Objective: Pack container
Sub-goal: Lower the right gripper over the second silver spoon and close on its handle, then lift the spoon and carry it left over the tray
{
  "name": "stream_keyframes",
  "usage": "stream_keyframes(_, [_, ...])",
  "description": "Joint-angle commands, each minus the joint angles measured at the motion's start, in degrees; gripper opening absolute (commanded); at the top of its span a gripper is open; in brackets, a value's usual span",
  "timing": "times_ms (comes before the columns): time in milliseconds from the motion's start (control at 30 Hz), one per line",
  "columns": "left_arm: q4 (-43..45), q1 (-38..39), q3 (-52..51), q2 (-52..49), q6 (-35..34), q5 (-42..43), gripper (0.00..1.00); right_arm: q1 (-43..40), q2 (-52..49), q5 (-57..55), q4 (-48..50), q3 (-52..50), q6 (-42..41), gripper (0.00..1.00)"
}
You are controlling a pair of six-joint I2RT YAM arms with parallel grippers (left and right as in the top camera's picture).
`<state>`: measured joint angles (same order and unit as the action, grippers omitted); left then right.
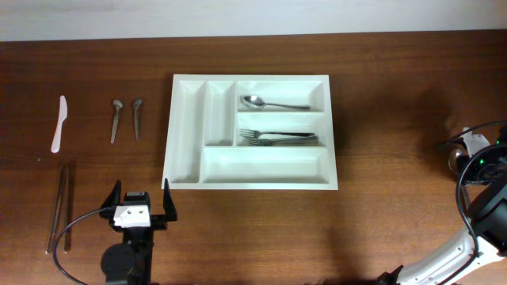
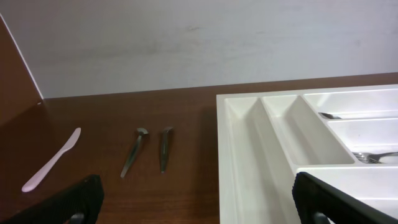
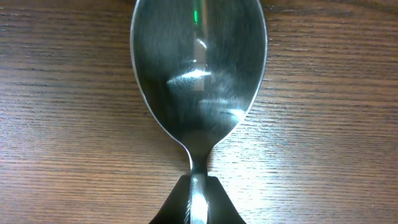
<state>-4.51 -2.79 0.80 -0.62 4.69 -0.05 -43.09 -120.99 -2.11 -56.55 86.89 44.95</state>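
Partly packed: the container (image 1: 186, 170) holds a spoon (image 1: 273, 104) and forks (image 1: 277, 138); the right claw (image 3: 198, 202) clamps a second spoon (image 3: 199, 68), the left claw (image 1: 141, 198) gapes empty, and loose cutlery (image 1: 116, 119) lies by the table's (image 1: 396, 198) left edge.

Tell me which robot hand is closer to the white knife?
Left. The left gripper sits near the white knife, on its side of the container; the right gripper, holding a spoon, is far beyond the container.

The spoon (image 3: 198, 81) loses its bowl tip to the frame's top edge, its handle hidden within the right end effector (image 3: 198, 186) at bottom.
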Motion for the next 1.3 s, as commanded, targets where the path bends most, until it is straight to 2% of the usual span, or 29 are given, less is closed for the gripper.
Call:
stream_keyframes(0, [-0.20, -0.37, -0.28, 0.26, -0.55, 0.04, 0.99, 0.04, -0.59, 0.17, 0.02, 1.20, -0.22, 0.08])
stream_keyframes(300, [-0.20, -0.37, -0.28, 0.26, -0.55, 0.04, 0.99, 5.62, -0.50, 1.70, -0.96, 7.50, -0.92, 0.08])
stream_keyframes(767, [-0.20, -0.37, -0.28, 0.26, -0.55, 0.04, 0.99, 29.81, -0.50, 1.66, -3.93, 24.90, 1.11, 0.08])
stream_keyframes(1067, [-0.20, -0.37, -0.28, 0.26, -0.55, 0.04, 0.99, 46.73, -0.57, 1.70, 2.67, 26.05, 2.89, 0.08])
stream_keyframes(1267, [-0.20, -0.37, -0.28, 0.26, -0.55, 0.04, 0.99, 54.23, -1.64, 4.76, 10.88, 25.86, 2.89, 0.09])
